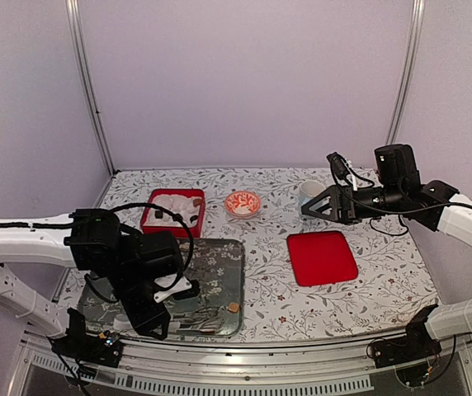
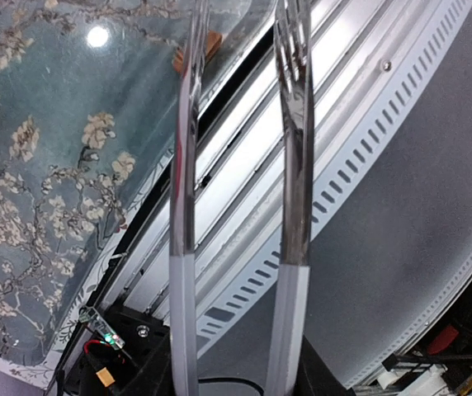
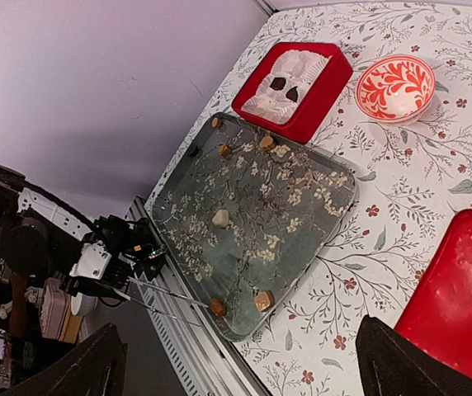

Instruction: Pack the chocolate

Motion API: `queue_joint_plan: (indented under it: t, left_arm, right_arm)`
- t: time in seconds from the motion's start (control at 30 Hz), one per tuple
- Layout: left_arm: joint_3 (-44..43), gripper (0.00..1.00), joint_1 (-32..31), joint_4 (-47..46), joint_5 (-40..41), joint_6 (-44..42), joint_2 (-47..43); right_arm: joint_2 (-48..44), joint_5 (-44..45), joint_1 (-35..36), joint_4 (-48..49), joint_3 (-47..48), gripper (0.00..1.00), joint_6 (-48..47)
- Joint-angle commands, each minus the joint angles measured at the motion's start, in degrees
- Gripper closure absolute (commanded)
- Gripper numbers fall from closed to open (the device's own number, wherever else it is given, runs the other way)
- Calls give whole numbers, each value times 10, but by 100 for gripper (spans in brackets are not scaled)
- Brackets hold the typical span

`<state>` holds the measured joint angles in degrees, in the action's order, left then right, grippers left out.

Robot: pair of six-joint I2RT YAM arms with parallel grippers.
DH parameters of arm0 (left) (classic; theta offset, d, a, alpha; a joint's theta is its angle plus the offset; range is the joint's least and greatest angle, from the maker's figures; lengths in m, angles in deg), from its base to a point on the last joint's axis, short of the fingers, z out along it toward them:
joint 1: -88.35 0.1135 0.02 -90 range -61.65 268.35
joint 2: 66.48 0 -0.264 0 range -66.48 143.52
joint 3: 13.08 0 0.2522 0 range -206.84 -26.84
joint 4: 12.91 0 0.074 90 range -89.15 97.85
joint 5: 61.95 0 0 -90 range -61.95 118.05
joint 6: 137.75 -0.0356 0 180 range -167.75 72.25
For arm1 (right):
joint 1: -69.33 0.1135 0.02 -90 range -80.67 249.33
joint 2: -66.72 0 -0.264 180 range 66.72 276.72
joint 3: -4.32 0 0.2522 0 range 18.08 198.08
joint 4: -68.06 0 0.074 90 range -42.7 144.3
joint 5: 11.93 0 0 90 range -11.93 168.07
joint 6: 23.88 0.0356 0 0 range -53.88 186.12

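Note:
The chocolate lies as small pieces on a dark floral tray (image 1: 219, 264). In the right wrist view I see a cream piece (image 3: 220, 218), a caramel cube (image 3: 263, 300), a brown lump (image 3: 217, 307) at the tray's near rim, and several pieces near its far edge. A red box (image 1: 172, 210) lined with white paper holds dark pieces (image 3: 278, 82). My left gripper (image 1: 158, 318) carries two long metal tines (image 2: 290, 165). They stand apart, and the left one is beside the brown lump (image 2: 195, 49). My right gripper (image 1: 312, 208) is open and empty, high above the table.
A red-and-white patterned bowl (image 1: 243, 203) stands right of the box. A flat red lid (image 1: 322, 257) lies right of the tray. A white cup (image 1: 309, 191) stands at the back right. The table's slotted metal front rail (image 2: 343, 165) runs just below the tines.

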<state>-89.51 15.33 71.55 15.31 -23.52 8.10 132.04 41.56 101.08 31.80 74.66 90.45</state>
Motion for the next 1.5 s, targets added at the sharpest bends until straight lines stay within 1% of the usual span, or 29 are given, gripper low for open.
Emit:
queue_joint_plan:
  t: [0.0,0.23,0.6,0.93,1.1,1.23,1.37,1.47]
  left_arm:
    - [10,66,-18,37,21,4,6]
    - [9,66,-19,43,55,-9,39]
    - [13,67,-22,31,52,-16,59]
    - [13,75,-31,22,46,-20,75]
    - [1,79,-29,16,64,-17,71]
    - [-12,80,-1,-1,65,-11,55]
    - [-25,81,68,-19,67,-18,26]
    - [-38,80,132,-35,63,-34,12]
  right_arm:
    - [-9,-1,-3,3,-6,1,-9]
    - [-17,-1,-3,7,-16,1,-5]
    - [-24,0,-3,5,-19,1,-4]
    - [-24,0,-3,4,-22,1,-6]
    - [-19,-1,-3,3,-19,1,-9]
    - [-16,-1,-3,3,-15,1,-13]
    - [-7,-2,-3,4,-9,1,-14]
    - [0,-3,-3,4,-3,1,-17]
